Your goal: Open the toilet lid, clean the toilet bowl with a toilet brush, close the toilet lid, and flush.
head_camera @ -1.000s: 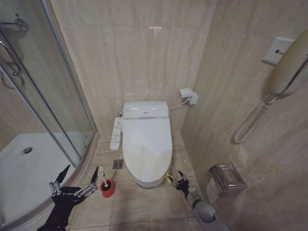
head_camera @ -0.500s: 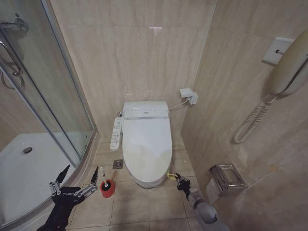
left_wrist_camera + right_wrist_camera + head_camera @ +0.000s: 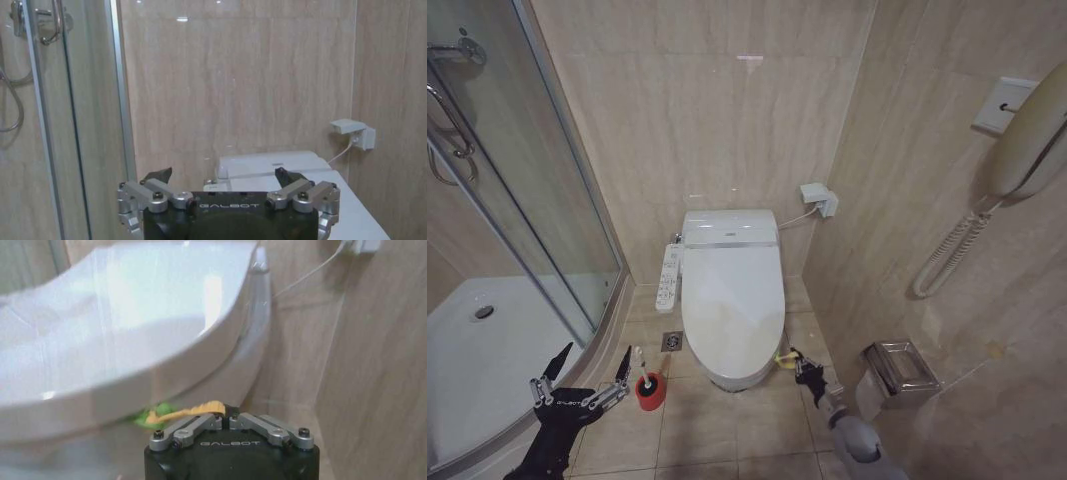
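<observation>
Reaching low beside the front right of the closed toilet lid (image 3: pixel 733 300), the right gripper (image 3: pixel 793 360) sits clenched just under the rim. Left gripper (image 3: pixel 587 385) hangs released near the toilet brush (image 3: pixel 648 385).

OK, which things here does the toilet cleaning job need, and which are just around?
Needed: toilet lid, down on the toilet bowl; toilet brush in its red holder; right gripper beside the bowl.
Just around: button panel, floor drain, wall phone, paper holder, shower door.
</observation>
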{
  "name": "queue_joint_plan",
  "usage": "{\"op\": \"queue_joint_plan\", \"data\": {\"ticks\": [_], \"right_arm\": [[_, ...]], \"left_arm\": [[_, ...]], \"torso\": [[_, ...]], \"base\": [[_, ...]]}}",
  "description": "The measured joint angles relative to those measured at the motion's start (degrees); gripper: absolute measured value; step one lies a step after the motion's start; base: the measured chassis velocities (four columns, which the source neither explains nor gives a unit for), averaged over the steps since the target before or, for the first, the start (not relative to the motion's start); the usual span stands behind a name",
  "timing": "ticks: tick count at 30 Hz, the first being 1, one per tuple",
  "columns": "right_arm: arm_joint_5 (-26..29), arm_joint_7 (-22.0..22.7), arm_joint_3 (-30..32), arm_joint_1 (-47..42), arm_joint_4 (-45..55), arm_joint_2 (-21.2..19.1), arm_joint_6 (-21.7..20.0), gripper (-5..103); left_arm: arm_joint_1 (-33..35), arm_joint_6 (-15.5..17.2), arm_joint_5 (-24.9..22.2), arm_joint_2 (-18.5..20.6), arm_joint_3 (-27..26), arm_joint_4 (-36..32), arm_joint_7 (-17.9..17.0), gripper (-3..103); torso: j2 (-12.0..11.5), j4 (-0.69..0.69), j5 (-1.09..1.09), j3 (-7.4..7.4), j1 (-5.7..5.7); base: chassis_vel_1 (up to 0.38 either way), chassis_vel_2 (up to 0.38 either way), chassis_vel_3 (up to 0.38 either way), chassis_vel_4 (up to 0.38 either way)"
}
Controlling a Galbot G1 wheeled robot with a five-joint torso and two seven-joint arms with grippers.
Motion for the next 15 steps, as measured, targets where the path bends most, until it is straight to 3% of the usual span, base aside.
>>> {"op": "queue_joint_plan", "data": {"ticks": [15], "right_arm": [[7.4, 1.2, 4.2, -2.8, 12.4, -0.4, -2.9, 1]], "left_arm": [[0.0, 0.0, 0.0, 0.0, 0.0, 0.0, 0.0, 100]], "torso": [[0.0, 0.00, 0.01, 0.00, 0.00]], "base": [[0.000, 0.000, 0.000, 0.000]]}}
